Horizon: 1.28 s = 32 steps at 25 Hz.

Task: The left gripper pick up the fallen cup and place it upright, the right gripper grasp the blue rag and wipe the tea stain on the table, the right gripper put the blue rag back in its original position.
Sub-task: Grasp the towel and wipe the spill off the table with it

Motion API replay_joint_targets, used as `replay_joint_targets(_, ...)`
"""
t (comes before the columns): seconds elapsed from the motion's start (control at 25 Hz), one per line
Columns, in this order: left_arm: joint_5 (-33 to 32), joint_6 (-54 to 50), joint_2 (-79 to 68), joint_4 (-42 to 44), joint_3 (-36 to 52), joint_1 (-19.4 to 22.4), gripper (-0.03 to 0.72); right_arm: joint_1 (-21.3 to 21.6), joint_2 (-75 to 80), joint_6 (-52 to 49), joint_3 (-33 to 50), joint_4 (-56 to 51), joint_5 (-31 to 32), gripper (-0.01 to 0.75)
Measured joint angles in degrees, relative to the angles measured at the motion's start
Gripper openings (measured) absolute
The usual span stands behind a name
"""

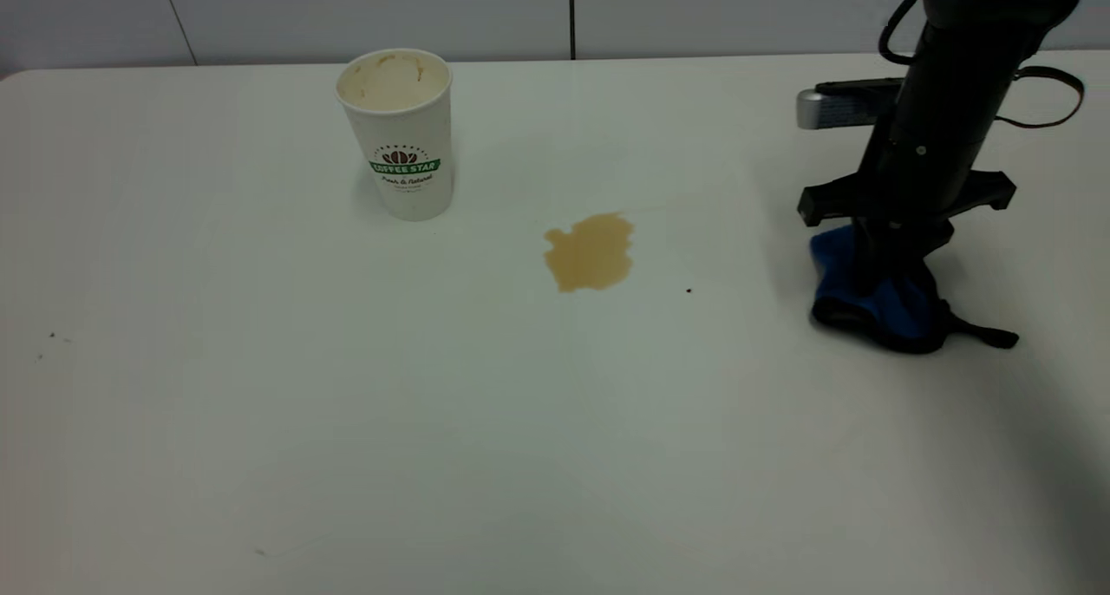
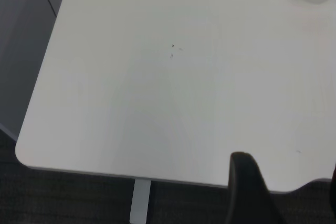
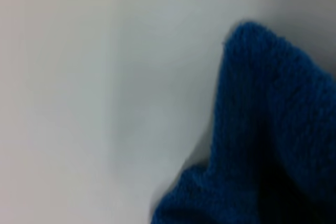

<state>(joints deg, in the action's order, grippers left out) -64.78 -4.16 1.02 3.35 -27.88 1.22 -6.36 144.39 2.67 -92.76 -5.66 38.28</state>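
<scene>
The right tool (image 1: 884, 274) is pressed down into the blue rag (image 1: 902, 309) at the counter's (image 1: 555, 421) right side, grip unclear to me, and that soft, limp cloth looks best pinched at its bunched middle.

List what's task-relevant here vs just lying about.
Job: cup, upright; tea stain; blue rag under the right gripper; table; left gripper off the table corner.
Lying about: tiny dark specks.
</scene>
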Motion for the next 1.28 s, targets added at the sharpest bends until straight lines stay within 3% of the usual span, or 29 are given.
replay_joint_targets(0.36,0.0,0.0,0.0,0.0,0.0,0.0,0.411,-13.0,0.2,0.0,-5.0,-0.8,1.3,0.062)
replay_joint_targets(0.56,0.0,0.0,0.0,0.0,0.0,0.0,0.411,-17.6,3.8,0.0,-14.7,-1.0,5.1,0.062)
replay_joint_targets(0.92,0.0,0.0,0.0,0.0,0.0,0.0,0.411,-19.1,16.4,0.0,-37.8,-0.9,16.1,0.062)
replay_joint_targets(1.28,0.0,0.0,0.0,0.0,0.0,0.0,0.411,-18.5,22.2,-3.6,-52.0,7.8,17.1,0.062)
